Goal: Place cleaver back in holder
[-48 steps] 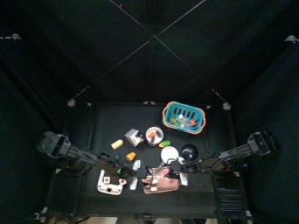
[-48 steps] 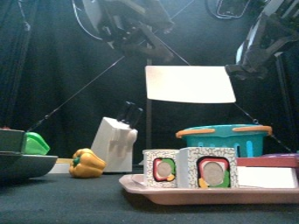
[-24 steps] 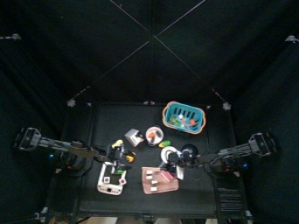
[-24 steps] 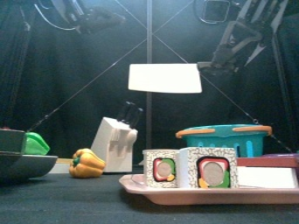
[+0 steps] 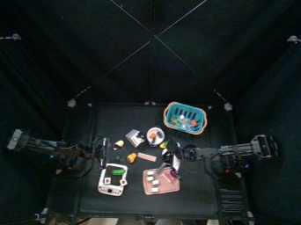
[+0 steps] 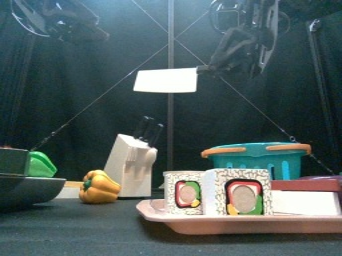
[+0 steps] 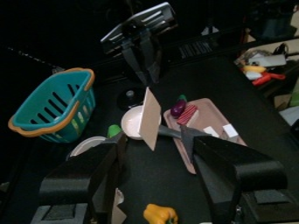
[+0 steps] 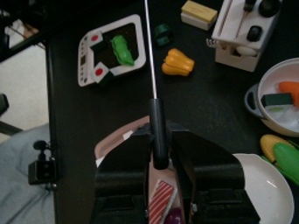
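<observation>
The cleaver point(image 6: 166, 80) hangs high above the table, its broad pale blade level and pointing left. My right gripper point(image 6: 225, 52) is shut on its dark handle. In the right wrist view the blade shows edge-on as a thin line point(image 8: 149, 44), and the handle point(image 8: 156, 131) sits between the jaws of my right gripper point(image 8: 159, 150). The holder point(image 6: 131, 163) is a white slotted block on the table, below and left of the blade; the right wrist view shows the holder point(image 8: 246, 31) too. My left gripper point(image 7: 163, 153) stands open and empty, facing the cleaver point(image 7: 146, 114).
A yellow pepper point(image 6: 98, 185) lies beside the holder. A pink tray point(image 6: 241, 218) with boxes is at the front right, with a teal basket point(image 6: 257, 156) behind it. A white tray holding something green point(image 6: 27, 165) is at the left. A white plate point(image 8: 263, 179) and the white tray point(image 8: 111, 48) lie below.
The right gripper has carried the cleaver to the left and slightly higher. The left arm has drawn back toward the left side.
</observation>
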